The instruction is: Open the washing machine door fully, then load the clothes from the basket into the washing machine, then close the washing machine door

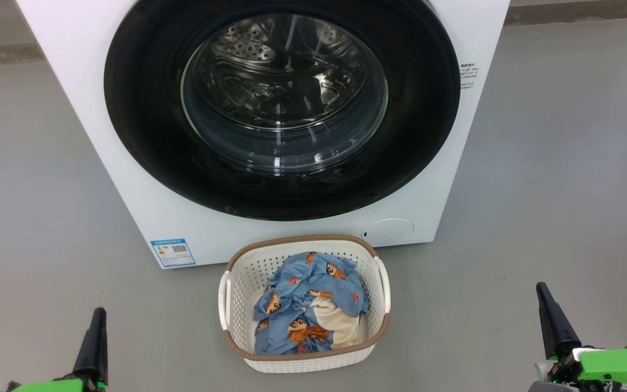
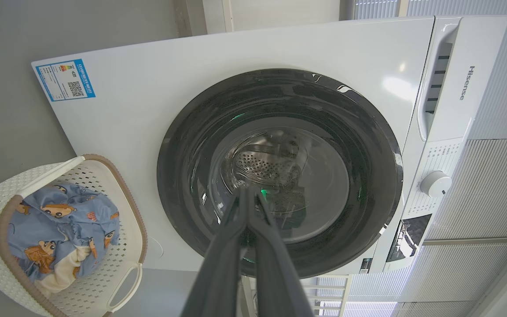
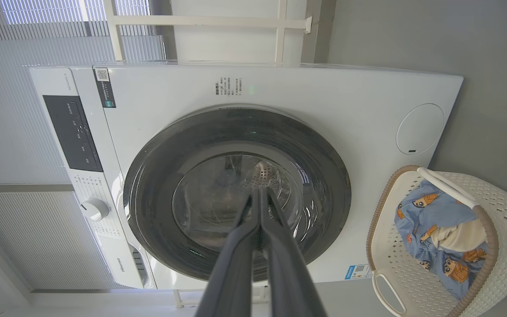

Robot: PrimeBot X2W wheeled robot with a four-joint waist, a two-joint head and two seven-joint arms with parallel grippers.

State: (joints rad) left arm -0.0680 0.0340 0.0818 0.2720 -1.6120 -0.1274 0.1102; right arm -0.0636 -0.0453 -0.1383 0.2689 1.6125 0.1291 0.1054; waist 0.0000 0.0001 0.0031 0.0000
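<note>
You have before you: one washing machine (image 1: 101, 179), white, on the grey floor (image 1: 536, 190); its washing machine door (image 1: 145, 136) shut flush; one basket (image 1: 302, 363) just in front, holding the clothes (image 1: 308, 294) in a bundle. The left gripper (image 1: 97, 317) and right gripper (image 1: 543, 294) hover on either side, well apart from the basket, jaws pressed together, holding nothing.

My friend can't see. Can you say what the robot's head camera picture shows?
A closed washing machine door, black-rimmed with a glass middle, sits on the front of a white washing machine. On the grey floor before it stands a cream basket holding blue cartoon-print clothes. The shut left gripper and right gripper show at the bottom corners.
</note>
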